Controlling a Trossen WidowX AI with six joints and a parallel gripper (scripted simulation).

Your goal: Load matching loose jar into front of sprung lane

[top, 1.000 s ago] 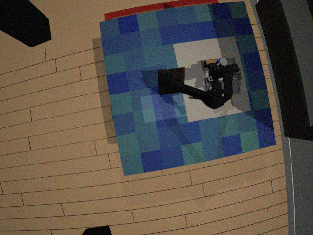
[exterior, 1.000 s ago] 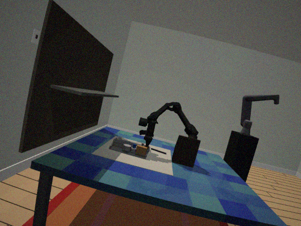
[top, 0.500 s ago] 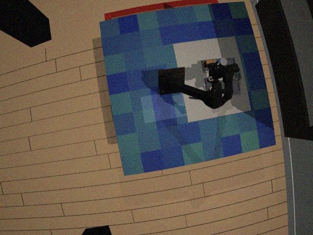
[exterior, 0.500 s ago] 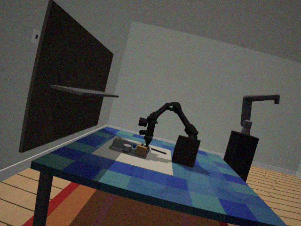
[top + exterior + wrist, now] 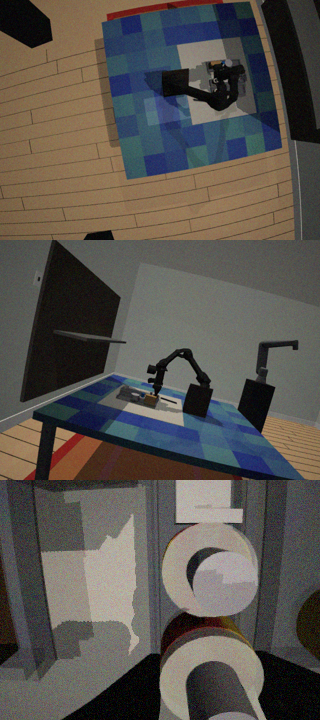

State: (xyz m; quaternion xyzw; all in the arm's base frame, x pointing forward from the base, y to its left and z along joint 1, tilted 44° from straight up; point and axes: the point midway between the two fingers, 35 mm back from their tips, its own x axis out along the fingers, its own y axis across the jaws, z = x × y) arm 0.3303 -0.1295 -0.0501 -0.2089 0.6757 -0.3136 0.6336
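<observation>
My gripper (image 5: 156, 394) (image 5: 206, 663) points down and is shut on a dark red and yellow jar (image 5: 172, 632) with a cream top and a grey knob. Its black fingers show on both sides of that jar low in the wrist view. A second jar (image 5: 175, 575) with a cream top, a pale knob and a red and yellow edge stands right behind it in the grey-walled lane (image 5: 155, 570). The white pusher plate (image 5: 202, 502) is behind the second jar. The two jars look close together; whether they touch, the held jar's base and the low front stop are hidden.
A tan box (image 5: 216, 63) (image 5: 150, 400), a small blue-topped item (image 5: 223, 62) (image 5: 142, 395) and a pale round-topped item (image 5: 228, 62) (image 5: 135, 395) stand beside the gripper. A dark bar (image 5: 168, 400) lies nearby. Another grey wall (image 5: 25, 580) stands left of the lane; a round brownish thing (image 5: 310, 622) is at right.
</observation>
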